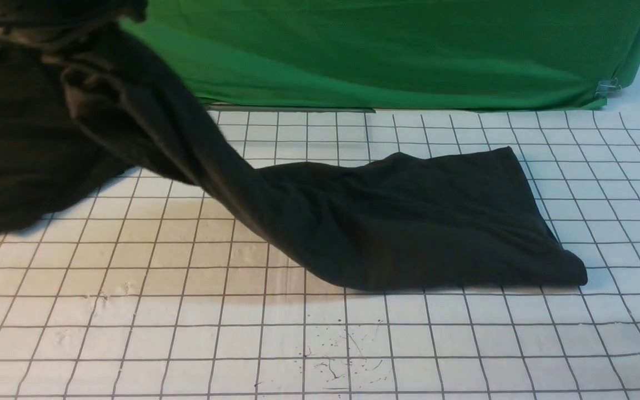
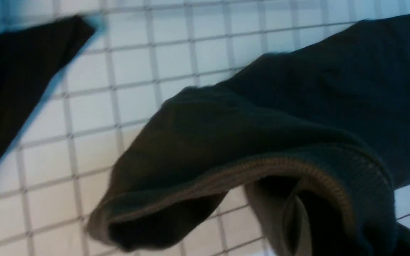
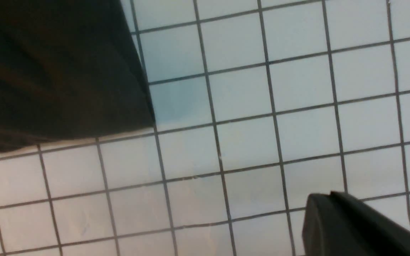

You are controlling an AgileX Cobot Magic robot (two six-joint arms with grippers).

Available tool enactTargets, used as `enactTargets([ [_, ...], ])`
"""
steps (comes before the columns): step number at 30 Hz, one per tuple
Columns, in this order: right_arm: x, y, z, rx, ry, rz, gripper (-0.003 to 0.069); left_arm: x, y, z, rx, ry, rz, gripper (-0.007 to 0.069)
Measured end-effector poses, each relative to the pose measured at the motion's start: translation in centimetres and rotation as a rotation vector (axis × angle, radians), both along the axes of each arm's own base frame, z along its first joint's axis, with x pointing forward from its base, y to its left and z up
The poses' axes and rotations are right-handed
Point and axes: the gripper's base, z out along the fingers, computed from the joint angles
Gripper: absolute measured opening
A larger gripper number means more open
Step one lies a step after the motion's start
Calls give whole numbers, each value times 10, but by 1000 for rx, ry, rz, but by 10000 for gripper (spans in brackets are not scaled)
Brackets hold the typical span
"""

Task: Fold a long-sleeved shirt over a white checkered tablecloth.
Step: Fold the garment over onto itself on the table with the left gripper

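Ok so here's where we're at. The shirt (image 1: 409, 222) is half up, half down. The end on the right gripper's side lies flat and folded on the tablecloth (image 1: 131, 311). From there it climbs in one long twisted band toward the left arm's side, where a big bunch of it hangs in the air above the cloth.

In the left wrist view the ribbed neck band (image 2: 279, 170) is right up against the camera, sagging open, with tablecloth squares showing underneath. The left gripper itself is buried in fabric, so we can't tell which bit its shut jaws have. All we can say is the shirt is bunched up right where it sits.

The right gripper (image 3: 354, 227) isn't much easier. We only get two dark fingertips poking into its wrist view, hovering over bare squares. Nothing we can see touches it, and it's closed. The shirt's flat corner is near it but apart, with bare tablecloth between.

Beyond the shirt, away from both grippers, a green cloth (image 1: 409, 50) hangs with a small clip (image 1: 608, 87) at its corner on the right arm's side. A few dark scuffs (image 1: 336, 364) mark the tablecloth on our side of the shirt.
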Motion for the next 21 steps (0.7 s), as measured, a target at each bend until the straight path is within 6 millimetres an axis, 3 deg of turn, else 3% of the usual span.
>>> enactTargets([
  [4, 0, 0, 0, 0, 0, 0, -5, 24, -53, -3, -17, -36, -123, 34],
  [5, 0, 0, 0, 0, 0, 0, -5, 35, -81, -9, -33, -46, -183, 34],
  [6, 0, 0, 0, 0, 0, 0, -5, 39, -98, -13, -45, -49, -218, 34],
  [9, 0, 0, 0, 0, 0, 0, -3, 54, -146, -35, -99, -40, -310, 34],
  [13, 0, 0, 0, 0, -4, -1, -1, 56, -208, -72, -172, 8, -450, 34],
  [14, 0, 0, 0, 0, -4, -1, -1, 57, -209, -75, -174, 11, -452, 34],
  [16, 2, 0, 1, -4, -19, -2, 1, 52, -242, -104, -197, 58, -530, 34],
  [18, 2, -1, 1, -4, -29, -4, 4, 48, -259, -122, -202, 87, -572, 34],
  [21, 3, 0, 1, 0, -41, -7, 11, 44, -273, -141, -193, 114, -607, 34],
])
